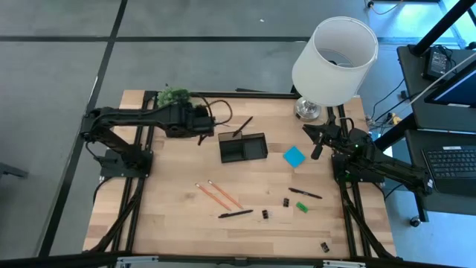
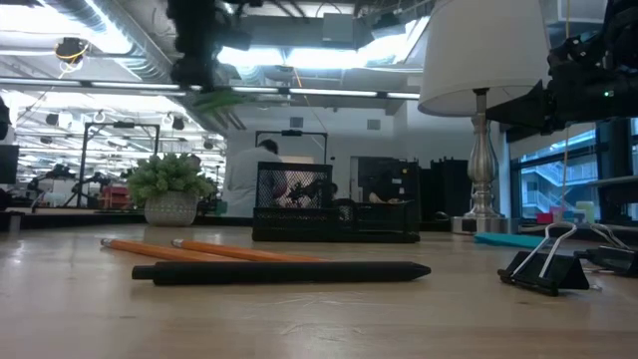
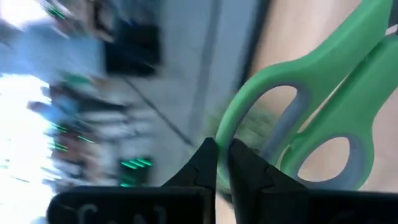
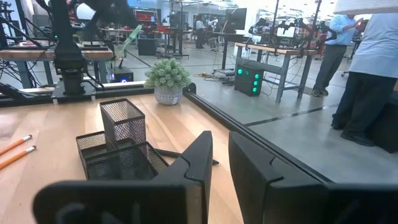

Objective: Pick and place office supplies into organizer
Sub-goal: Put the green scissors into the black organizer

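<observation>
Green scissors (image 3: 298,106) handle pinched in left pincer (image 3: 222,163), above table.

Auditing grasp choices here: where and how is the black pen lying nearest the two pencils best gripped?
Grip the pen at mid-barrel, straight down from above, fingers across its length. It lies flat on the table, thin and long; the pencils lie close on one side and a clip sits off one end, so the middle is freest.

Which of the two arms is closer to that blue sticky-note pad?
The right one. The right gripper hovers just beside the blue sticky-note pad, near the lamp. The left gripper is across the organizer, holding green scissors.
</observation>
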### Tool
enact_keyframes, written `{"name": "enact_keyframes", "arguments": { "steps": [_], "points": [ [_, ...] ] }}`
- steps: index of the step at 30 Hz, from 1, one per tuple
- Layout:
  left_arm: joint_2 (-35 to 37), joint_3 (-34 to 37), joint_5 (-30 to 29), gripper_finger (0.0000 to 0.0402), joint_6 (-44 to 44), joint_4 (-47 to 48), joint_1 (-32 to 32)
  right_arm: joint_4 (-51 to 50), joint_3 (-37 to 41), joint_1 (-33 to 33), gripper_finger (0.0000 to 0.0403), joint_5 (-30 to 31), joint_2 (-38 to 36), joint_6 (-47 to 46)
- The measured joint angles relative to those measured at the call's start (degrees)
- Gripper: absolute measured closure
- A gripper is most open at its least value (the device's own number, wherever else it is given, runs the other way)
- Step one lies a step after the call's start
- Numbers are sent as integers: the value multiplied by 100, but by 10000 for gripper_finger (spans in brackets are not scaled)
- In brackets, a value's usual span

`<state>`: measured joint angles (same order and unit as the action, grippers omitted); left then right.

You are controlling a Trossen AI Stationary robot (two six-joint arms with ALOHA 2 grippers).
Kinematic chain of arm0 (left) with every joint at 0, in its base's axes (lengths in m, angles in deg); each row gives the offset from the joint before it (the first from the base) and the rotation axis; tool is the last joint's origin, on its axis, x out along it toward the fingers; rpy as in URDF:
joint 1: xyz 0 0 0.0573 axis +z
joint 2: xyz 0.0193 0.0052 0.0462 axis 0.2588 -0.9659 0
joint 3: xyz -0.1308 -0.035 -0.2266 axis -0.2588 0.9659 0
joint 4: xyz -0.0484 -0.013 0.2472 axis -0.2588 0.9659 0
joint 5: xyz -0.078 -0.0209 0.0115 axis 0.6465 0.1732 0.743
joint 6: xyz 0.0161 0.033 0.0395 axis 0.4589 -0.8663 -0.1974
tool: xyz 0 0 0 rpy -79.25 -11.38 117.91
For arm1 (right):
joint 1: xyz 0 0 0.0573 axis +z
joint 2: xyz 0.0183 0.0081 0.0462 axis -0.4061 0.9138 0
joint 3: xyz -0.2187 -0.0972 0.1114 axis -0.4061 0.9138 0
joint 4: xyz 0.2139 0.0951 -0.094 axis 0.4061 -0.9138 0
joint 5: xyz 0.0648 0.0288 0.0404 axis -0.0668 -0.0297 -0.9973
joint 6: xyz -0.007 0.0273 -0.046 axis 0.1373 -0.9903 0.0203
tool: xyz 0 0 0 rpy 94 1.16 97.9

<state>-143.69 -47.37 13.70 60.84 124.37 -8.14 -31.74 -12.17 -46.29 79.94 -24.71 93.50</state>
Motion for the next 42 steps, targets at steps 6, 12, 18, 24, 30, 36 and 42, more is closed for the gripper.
{"name": "enact_keyframes", "arguments": {
  "steps": [6,12,18,24,30,36,42],
  "points": [
    [-157,-2,-1114,385,-1869,-1191,-175,0,2,0,345,-2,0,0],
    [-344,-4,-1265,384,-3373,-2068,-233,-2,2,2,345,0,0,0],
    [-623,-8,-1557,384,-4373,-2642,-251,0,2,0,345,-2,0,-6],
    [-965,-9,-1755,383,-4710,-2910,-283,-1,2,0,345,-1,0,-24],
    [-1391,-9,-1801,383,-4710,-3063,-331,0,2,0,345,-2,0,-18],
    [-1810,-7,-1789,383,-4736,-3059,-392,-2,2,0,345,-2,0,-12],
    [-2077,-9,-1815,382,-4788,-3082,-465,-1,2,0,345,-2,0,-5]
  ]
}}
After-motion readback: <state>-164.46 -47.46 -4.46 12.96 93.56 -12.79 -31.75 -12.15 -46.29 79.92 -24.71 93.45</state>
